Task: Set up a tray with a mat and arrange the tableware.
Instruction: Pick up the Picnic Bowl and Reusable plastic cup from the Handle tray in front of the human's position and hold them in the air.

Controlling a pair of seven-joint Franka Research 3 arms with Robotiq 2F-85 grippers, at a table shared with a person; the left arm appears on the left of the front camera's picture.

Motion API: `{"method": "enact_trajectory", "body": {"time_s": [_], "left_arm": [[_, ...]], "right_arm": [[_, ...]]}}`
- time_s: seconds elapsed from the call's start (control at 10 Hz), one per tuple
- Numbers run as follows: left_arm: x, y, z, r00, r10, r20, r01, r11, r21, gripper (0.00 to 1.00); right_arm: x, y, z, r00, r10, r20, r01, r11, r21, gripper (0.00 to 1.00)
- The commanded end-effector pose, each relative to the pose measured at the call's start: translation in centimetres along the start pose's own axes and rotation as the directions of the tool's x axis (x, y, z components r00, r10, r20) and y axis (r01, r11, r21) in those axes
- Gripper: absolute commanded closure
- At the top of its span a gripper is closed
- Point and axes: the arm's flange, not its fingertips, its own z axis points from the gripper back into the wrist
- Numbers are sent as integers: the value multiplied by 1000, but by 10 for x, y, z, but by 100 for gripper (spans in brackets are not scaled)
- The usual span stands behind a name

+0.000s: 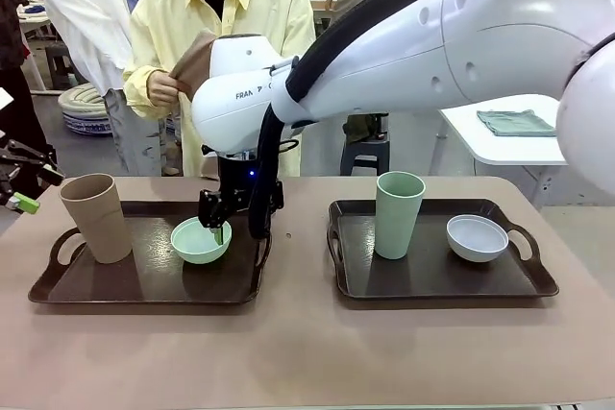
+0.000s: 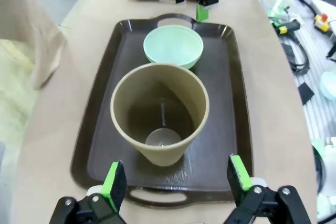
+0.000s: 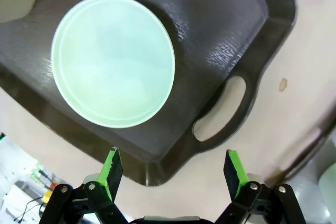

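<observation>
Two dark trays lie on the table. The left tray (image 1: 144, 280) carries a tan cup (image 1: 96, 218) and a mint green bowl (image 1: 201, 240). On the right tray (image 1: 432, 276) stand a pale green cup (image 1: 399, 214) and a greyish white bowl (image 1: 478, 237). My right gripper (image 1: 213, 223) hangs open just above the mint bowl (image 3: 113, 59), its fingers over the tray's near rim (image 3: 157, 174). My left gripper (image 2: 176, 174) is open, level with the tan cup (image 2: 160, 114) and short of it. Across the table a person's hand holds a brown mat-like sheet (image 1: 192, 62).
My right arm (image 1: 461, 36) spans the table from the right, above the gap between the trays. A white side table (image 1: 500, 146) with a green cloth (image 1: 516, 122) stands at the back right, with a stool (image 1: 365, 151) beside it. Cables and tools (image 2: 294, 40) lie off the table's edge.
</observation>
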Motion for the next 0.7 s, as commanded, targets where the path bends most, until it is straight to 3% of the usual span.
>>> {"method": "enact_trajectory", "body": {"time_s": [0.0,0.6], "left_arm": [[-10,5,0,999,-39,3,39,999,15,0],[-17,9,-24,994,-32,107,27,999,40,0]], "right_arm": [[9,8,-8,999,-29,32,29,1000,-11,0],[22,17,-20,990,-84,117,94,993,-77,0]]}}
